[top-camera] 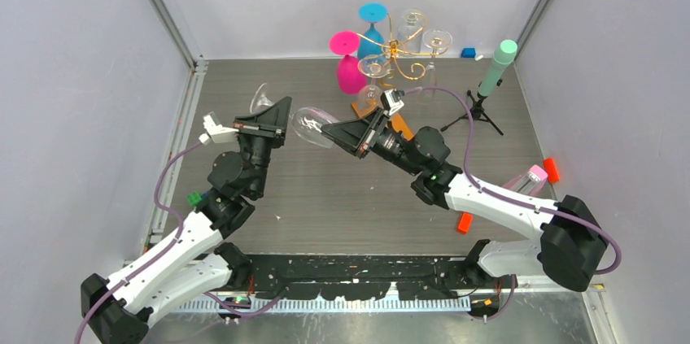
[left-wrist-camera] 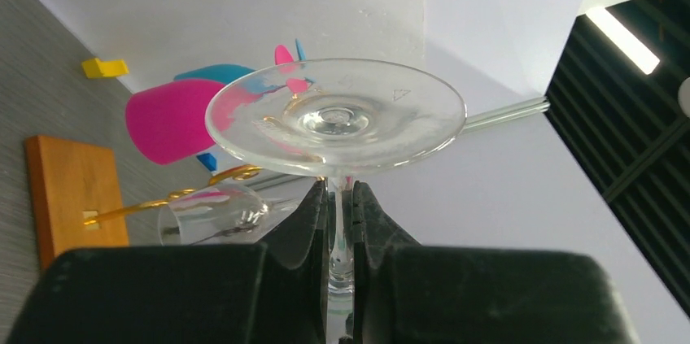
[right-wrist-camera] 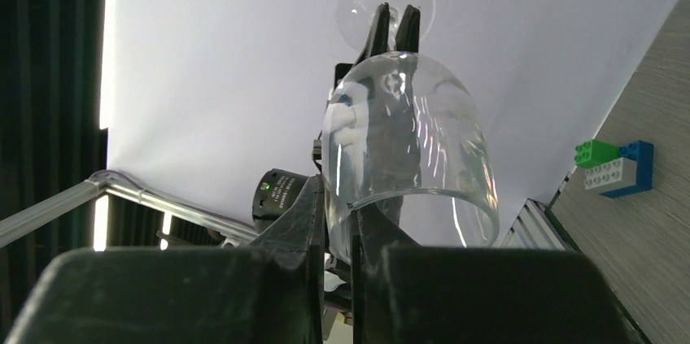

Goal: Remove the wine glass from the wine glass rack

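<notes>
- Holding one glass with two arms is risky above the dark grey table (top-camera: 342, 198). If the glass falls here, it lands hard and may break.
- The thin gold wire rack on its orange-brown wooden base (top-camera: 396, 50) stands close behind the right arm. Pink, blue and clear glasses hang on it, so a swing backward could knock them.
- The clear wine glass (top-camera: 307, 126) is off the rack. It lies sideways in the air between the two grippers.
- The left gripper (left-wrist-camera: 340, 202) is clenched on the thin stem, just under the round foot. If the arms pull different ways, I think the stem could snap.
- The right gripper (right-wrist-camera: 336, 202) pinches the rim of the bowl. That edge is thin, so a hard squeeze could crack it.
</notes>
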Tool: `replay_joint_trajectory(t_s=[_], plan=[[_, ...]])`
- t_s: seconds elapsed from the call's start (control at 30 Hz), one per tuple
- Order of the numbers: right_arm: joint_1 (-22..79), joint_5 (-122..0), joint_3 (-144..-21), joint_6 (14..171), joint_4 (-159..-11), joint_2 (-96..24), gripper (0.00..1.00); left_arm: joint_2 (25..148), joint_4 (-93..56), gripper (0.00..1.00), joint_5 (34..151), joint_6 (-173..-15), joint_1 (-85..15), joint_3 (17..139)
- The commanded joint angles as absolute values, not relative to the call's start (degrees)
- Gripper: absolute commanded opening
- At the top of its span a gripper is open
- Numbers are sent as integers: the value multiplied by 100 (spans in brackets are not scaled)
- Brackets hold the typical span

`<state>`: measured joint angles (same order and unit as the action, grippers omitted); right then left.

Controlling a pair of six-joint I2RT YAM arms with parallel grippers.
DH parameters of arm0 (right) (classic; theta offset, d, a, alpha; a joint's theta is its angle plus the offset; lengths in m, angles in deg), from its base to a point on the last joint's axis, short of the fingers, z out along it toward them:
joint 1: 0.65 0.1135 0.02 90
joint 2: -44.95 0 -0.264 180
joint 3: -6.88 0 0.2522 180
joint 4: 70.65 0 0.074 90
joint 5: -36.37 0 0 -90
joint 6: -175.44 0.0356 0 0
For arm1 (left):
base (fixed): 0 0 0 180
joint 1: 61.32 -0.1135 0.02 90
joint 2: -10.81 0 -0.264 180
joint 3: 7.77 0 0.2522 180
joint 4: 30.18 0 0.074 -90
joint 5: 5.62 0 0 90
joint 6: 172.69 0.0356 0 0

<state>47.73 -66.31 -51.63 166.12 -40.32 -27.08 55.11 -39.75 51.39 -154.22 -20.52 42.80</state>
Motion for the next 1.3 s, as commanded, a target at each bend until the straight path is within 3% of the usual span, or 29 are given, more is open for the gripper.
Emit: replay_joint_trajectory(t_s=[0.0,0.2,0.4,0.5,0.77,1.07,1.27], plan=[[4814,-6295,-5398,16556,-3568,-2662,2,5390,-4376,12,5130,-15473,-2036,4184],[4813,-6167,-5430,16403,-3739,-2623,0,5267,-4311,41,5134,-15415,-2032,4105],[4813,-6090,-5523,16167,-3875,-2571,0,5019,-3926,77,5194,-15225,-2032,4071],[4814,-6068,-5581,16064,-3969,-2531,0,4812,-3579,88,5319,-15030,-2036,4049],[4814,-5967,-5973,15101,-5813,-2184,0,3968,-1044,89,5899,-14477,-2031,4141],[4817,-5484,-7305,13420,-10879,-1773,0,3211,695,89,5771,-12236,-2036,4754],[4813,-4216,-8483,12712,-13879,-1990,0,3300,1566,91,5665,-11146,-2036,5273]])
